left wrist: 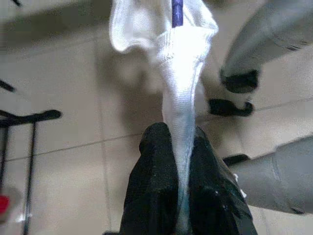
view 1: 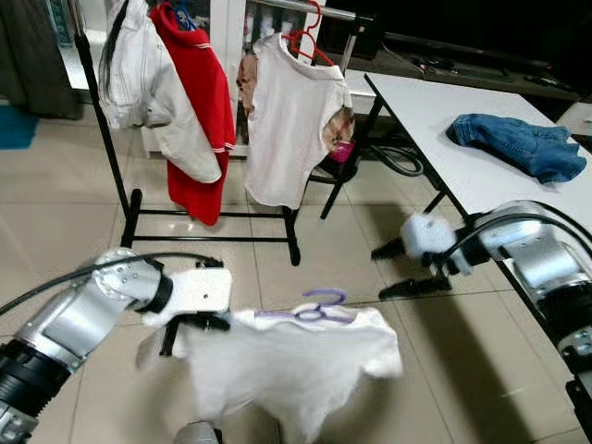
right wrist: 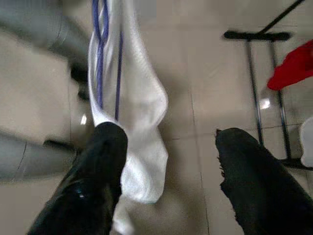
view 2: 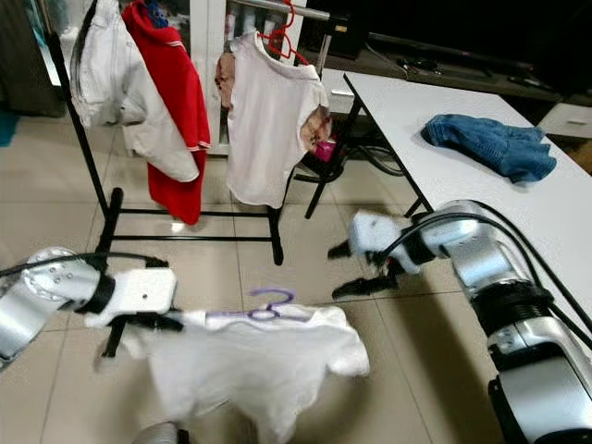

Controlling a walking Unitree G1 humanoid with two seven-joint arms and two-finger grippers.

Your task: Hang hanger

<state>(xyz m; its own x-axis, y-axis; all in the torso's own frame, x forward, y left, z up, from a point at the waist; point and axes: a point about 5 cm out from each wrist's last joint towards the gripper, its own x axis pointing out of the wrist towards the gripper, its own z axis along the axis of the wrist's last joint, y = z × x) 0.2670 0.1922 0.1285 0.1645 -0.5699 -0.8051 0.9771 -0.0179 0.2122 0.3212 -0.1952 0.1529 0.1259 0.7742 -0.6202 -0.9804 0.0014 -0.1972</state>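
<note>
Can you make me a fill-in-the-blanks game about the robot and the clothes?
1. The left gripper is shut on a white shirt that sits on a ____ hanger.
2. The right gripper has its fingers ____, beside the shirt.
3. On the clothes rack, a ____ shirt hangs between two white garments.
4. The blue jeans lie on the white ____.

Missing words: purple; open; red; table
</note>
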